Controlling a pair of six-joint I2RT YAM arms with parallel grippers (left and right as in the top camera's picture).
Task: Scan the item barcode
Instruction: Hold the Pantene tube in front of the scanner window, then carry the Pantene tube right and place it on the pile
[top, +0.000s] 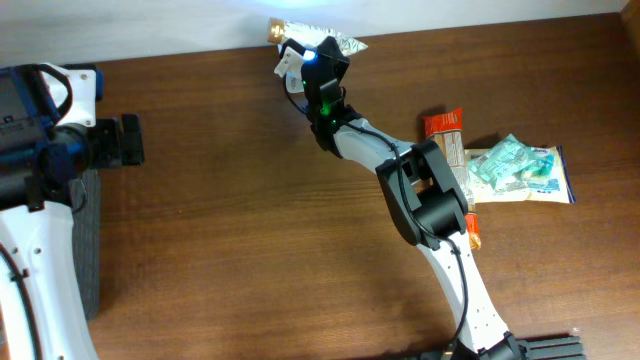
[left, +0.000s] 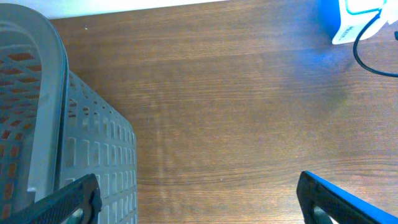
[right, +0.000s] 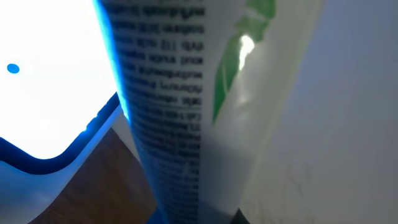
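Overhead view: my right gripper (top: 312, 58) is at the far edge of the brown wood-grain table (top: 230, 200), closed on a glossy white squeeze tube with a gold cap (top: 345, 44). The tube sits directly beside the small white box-shaped scanner with a blue light (top: 289, 66). My right arm lies diagonally across the table and covers part of the supply pile behind it. That pile contains an orange flat packet (top: 443, 124) and a cluster of crinkled teal sachets (top: 515, 165). My left gripper (top: 128, 140) is well apart at the left edge, above a grey plastic basket (top: 90, 250). Left wrist view: my left gripper (left: 199, 199) stands wide, with one black finger (left: 74, 199) low at each side and nothing between them. The basket (left: 93, 149) has perforated walls and fills the left. The scanner (left: 348, 18) and my right gripper's black cable (left: 373, 59) are in the upper right corner. Right wrist view: the tube (right: 180, 106) fills the centre, smooth and reflective, with blurred black print and a green mark. The glowing scanner face (right: 50, 74) is just beside it on the left.
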